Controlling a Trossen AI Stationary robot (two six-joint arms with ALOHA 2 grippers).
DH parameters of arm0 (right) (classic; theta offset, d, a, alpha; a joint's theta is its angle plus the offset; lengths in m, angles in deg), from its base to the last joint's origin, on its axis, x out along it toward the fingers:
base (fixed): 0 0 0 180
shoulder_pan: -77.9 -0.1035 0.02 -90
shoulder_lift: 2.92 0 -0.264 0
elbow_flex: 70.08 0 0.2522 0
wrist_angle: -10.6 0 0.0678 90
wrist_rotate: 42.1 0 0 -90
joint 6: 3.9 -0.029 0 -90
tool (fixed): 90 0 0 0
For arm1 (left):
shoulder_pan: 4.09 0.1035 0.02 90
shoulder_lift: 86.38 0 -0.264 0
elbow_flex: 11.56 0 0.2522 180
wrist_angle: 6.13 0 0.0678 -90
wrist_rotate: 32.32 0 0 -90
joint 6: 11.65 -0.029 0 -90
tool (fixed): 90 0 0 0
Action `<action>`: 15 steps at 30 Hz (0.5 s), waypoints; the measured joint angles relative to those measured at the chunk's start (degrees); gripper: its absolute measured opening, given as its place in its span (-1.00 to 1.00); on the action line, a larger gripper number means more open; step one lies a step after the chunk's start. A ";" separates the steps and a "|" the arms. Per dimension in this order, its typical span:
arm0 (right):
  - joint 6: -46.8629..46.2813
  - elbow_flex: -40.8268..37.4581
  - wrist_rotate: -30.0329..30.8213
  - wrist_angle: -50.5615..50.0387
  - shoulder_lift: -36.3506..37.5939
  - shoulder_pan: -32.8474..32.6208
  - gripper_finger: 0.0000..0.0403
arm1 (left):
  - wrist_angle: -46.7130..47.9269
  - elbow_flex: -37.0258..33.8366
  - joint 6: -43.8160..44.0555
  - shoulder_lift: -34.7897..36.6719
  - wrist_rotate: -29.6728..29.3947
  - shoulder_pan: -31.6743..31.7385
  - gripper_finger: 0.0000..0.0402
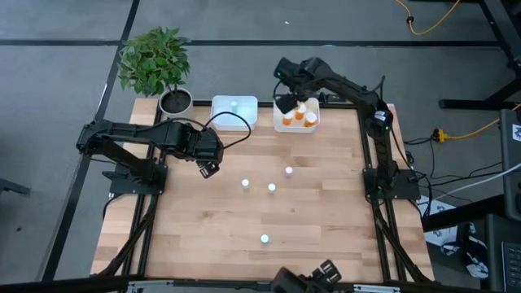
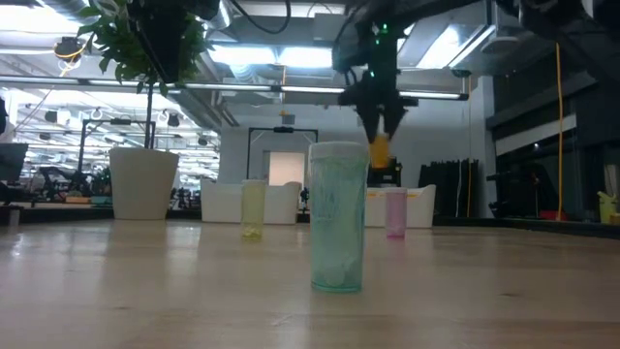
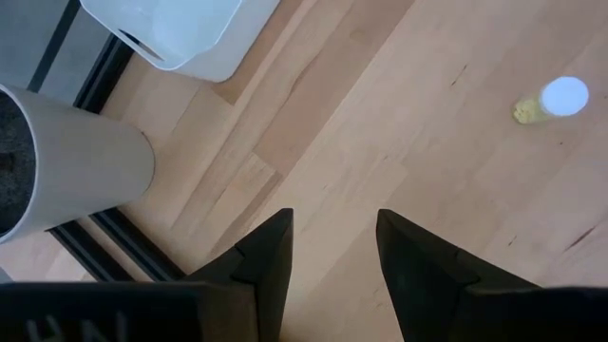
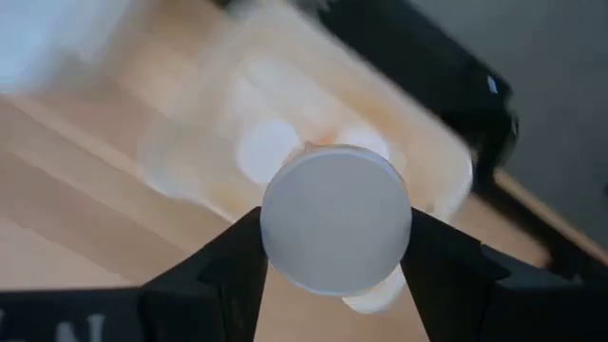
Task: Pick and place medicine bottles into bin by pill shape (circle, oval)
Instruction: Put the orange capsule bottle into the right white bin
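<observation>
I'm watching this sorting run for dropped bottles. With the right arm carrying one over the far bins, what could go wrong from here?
1. The right gripper holds an orange bottle by its white cap only; it could slip before release.
2. The bin beneath already holds orange bottles, so a dropped one may bounce off them or tip.
3. The left gripper hangs open near the plant pot and could clip it when moving.

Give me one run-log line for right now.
right gripper: shut on white-capped orange bottle, above right-hand white bin | left gripper: open, empty, beside white plant pot | four small bottles on table
</observation>
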 joint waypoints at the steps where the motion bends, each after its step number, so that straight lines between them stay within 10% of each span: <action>1: -0.14 -1.33 0.03 -0.60 0.00 0.00 0.05 | 0.00 0.00 0.00 0.00 0.00 0.00 -0.27; 15: -1.10 -26.15 -6.27 17.23 15.20 -1.88 0.05 | -0.15 0.00 1.81 0.00 -0.02 0.00 -0.27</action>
